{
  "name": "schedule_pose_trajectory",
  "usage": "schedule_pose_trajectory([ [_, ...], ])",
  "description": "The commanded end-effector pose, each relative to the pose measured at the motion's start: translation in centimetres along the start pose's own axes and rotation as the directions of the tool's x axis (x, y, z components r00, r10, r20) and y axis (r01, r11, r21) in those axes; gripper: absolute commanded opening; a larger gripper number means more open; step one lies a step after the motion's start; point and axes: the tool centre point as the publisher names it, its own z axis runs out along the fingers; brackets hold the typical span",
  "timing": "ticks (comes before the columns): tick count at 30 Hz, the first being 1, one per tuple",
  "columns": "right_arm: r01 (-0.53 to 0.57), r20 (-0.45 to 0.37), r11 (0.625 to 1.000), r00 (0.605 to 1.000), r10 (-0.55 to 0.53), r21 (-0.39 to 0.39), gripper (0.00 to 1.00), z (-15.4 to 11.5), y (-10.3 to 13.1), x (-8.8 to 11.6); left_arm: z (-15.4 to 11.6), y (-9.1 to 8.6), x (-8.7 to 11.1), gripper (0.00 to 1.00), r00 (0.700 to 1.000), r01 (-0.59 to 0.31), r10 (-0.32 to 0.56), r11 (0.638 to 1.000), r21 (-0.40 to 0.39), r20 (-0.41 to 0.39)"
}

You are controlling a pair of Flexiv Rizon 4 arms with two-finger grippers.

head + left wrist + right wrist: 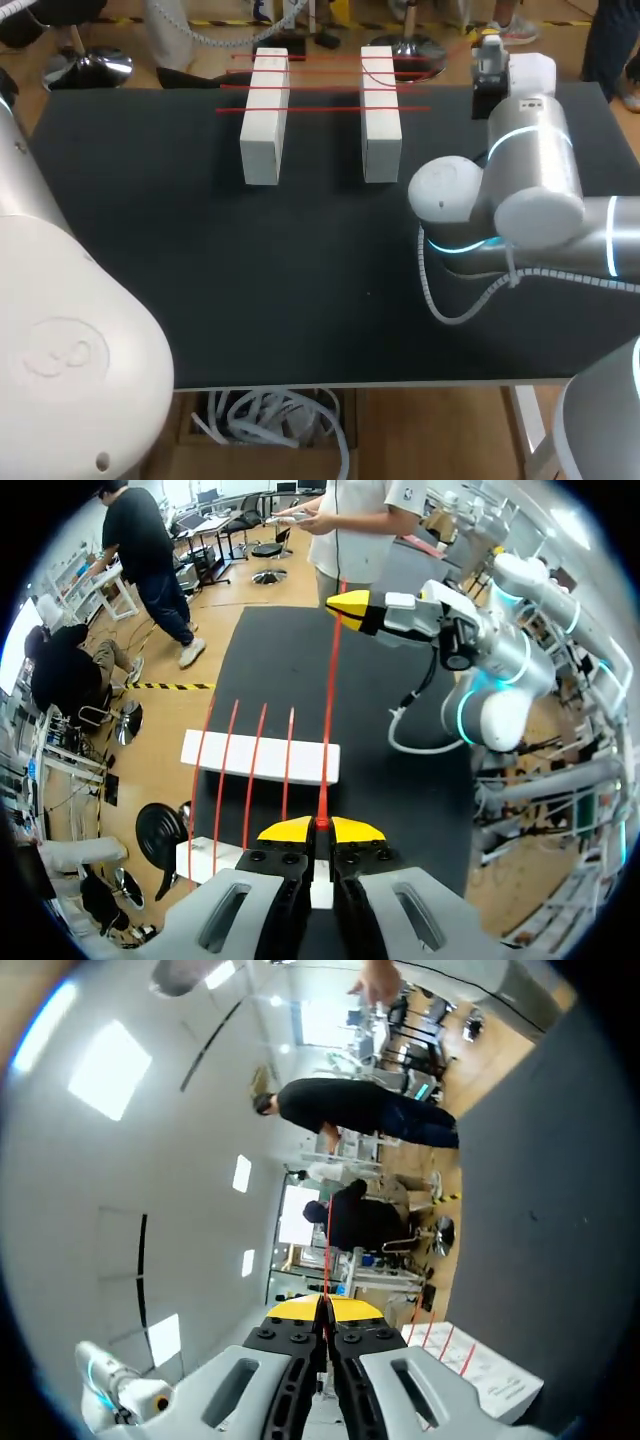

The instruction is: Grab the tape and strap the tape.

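Note:
Two white blocks (265, 120) (380, 115) lie side by side at the table's far end, with several red tape strips (320, 108) stretched across them. In the left wrist view my left gripper (320, 829) is shut on one end of a red tape (328, 710). That tape runs slack over the blocks (260, 757) to my right gripper (348, 610). My right gripper (325, 1307) is shut on the tape's other end (327, 1250); it hangs past the right block at the far edge (487, 55). The head view does not show my left gripper.
The black table (300, 280) is bare in front of the blocks. My right arm's elbow (500, 190) and its cable loop hang over the right side. My left arm's white housing (60, 340) fills the near left corner.

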Motion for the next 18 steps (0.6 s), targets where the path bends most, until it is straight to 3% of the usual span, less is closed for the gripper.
schedule_pose_trajectory([
  [1,0.145,-0.103,0.989,0.984,-0.145,-0.007,0.00,0.5,-0.1,-0.7,0.0,0.0,0.1,0.00,1.000,0.001,-0.001,1.000,-0.002,0.001],
  [7,0.296,-0.116,0.955,0.950,-0.291,0.030,0.00,0.2,0.1,-1.0,0.0,0.0,0.1,0.00,1.000,0.001,-0.001,1.000,-0.002,0.001],
  [12,0.501,-0.188,0.866,0.851,-0.491,0.006,0.00,0.5,0.8,-1.4,0.0,0.0,0.1,0.00,1.000,0.001,-0.001,1.000,-0.002,0.001],
  [18,0.594,-0.207,0.802,0.778,-0.594,-0.065,0.00,1.3,2.5,-2.0,0.0,0.0,0.1,0.00,1.000,0.001,-0.001,1.000,-0.002,0.001],
])
